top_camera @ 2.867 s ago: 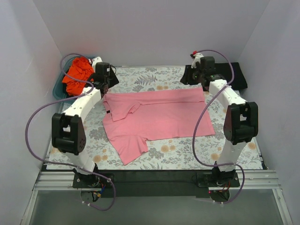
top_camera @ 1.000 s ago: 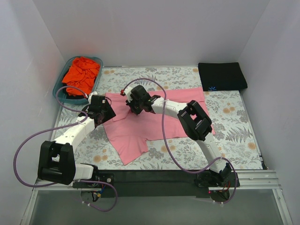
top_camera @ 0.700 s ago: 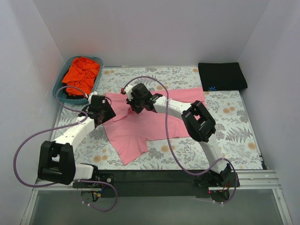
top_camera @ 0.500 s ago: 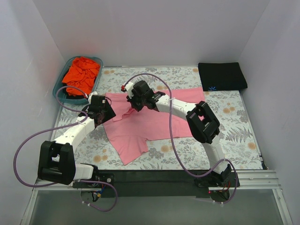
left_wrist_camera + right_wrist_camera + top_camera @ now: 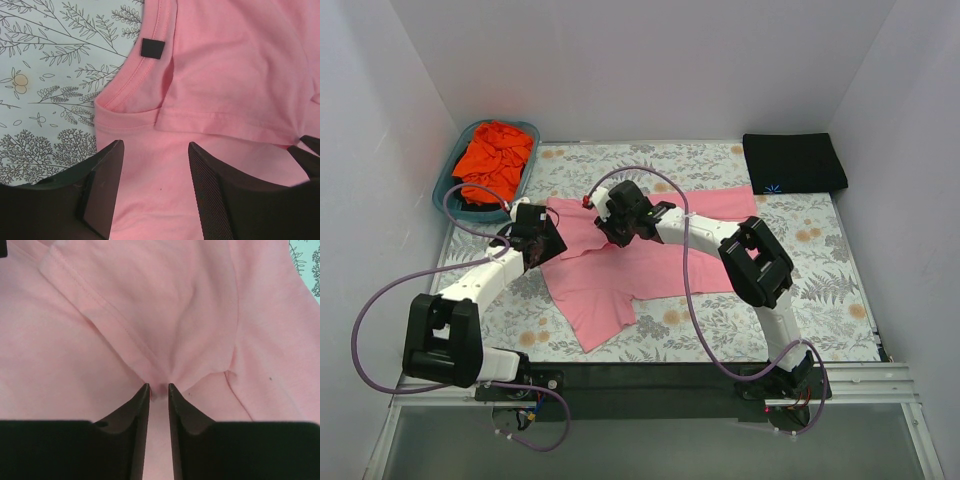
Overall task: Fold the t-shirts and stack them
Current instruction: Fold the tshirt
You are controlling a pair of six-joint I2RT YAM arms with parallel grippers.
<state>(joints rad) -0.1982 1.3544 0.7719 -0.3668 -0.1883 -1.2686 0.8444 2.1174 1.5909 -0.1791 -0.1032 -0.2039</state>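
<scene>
The light pink t-shirt (image 5: 650, 255) lies spread on the floral table cover, one sleeve folded inward near the collar. My right gripper (image 5: 610, 225) reaches across to the shirt's left part and is slightly open, letting go of the pink cloth (image 5: 159, 385). My left gripper (image 5: 542, 245) is open, its fingers (image 5: 107, 175) straddling the pink cloth just below the collar (image 5: 135, 75) with its black tag (image 5: 151, 48). The black t-shirt (image 5: 794, 162) lies folded at the back right. The orange-red t-shirt (image 5: 492, 158) is crumpled in the basket.
The teal basket (image 5: 448, 190) stands at the back left corner. Purple cables loop from both arms over the cover. White walls close in the left, right and back. A dark rail (image 5: 650, 375) runs along the near edge.
Both arms came from the back corners down onto the pink shirt. In the last second the right gripper shifted slightly around the folded sleeve; the left gripper nudged a little toward the back.
</scene>
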